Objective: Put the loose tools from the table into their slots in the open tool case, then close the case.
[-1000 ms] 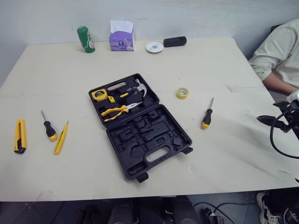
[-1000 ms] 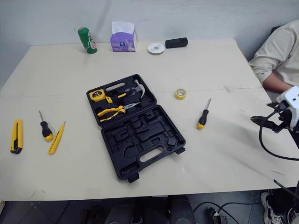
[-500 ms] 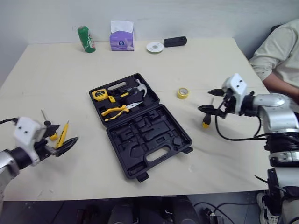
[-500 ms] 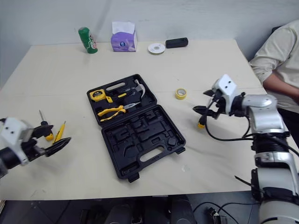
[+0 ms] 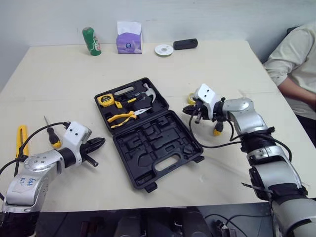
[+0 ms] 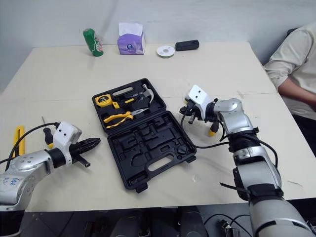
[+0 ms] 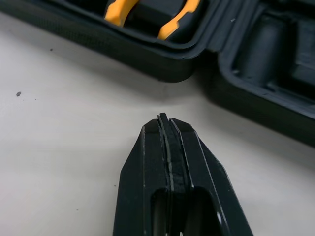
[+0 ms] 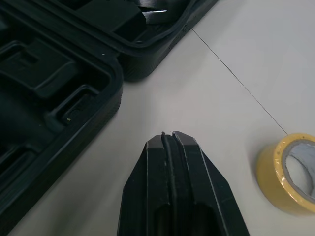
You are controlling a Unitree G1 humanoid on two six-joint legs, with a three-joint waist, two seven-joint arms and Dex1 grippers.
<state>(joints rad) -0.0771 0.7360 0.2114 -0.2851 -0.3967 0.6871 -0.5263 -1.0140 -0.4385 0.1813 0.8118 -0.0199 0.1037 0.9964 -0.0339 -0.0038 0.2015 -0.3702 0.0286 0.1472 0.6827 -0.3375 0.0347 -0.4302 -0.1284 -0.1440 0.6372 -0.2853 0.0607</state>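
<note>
An open black tool case point(image 5: 153, 144) lies mid-table, its far half holding a hammer point(image 5: 147, 91), pliers point(image 5: 126, 117) and tape measure point(image 5: 105, 100). No loose tool has been collected yet, so the task looks to be at its start.

The left gripper point(image 7: 165, 119) hovers low beside the case's left edge, fingers pressed together, empty. The right gripper point(image 8: 170, 135), likewise clenched and empty, points at the case's right edge, a yellow tape roll point(image 8: 290, 172) near it.

A screwdriver point(image 5: 217, 130) lies behind the right forearm. A utility knife point(image 5: 20, 140) and a second screwdriver point(image 5: 52, 134) lie far left. Next, both grippers would stay shut and move in to the case's edges.
</note>
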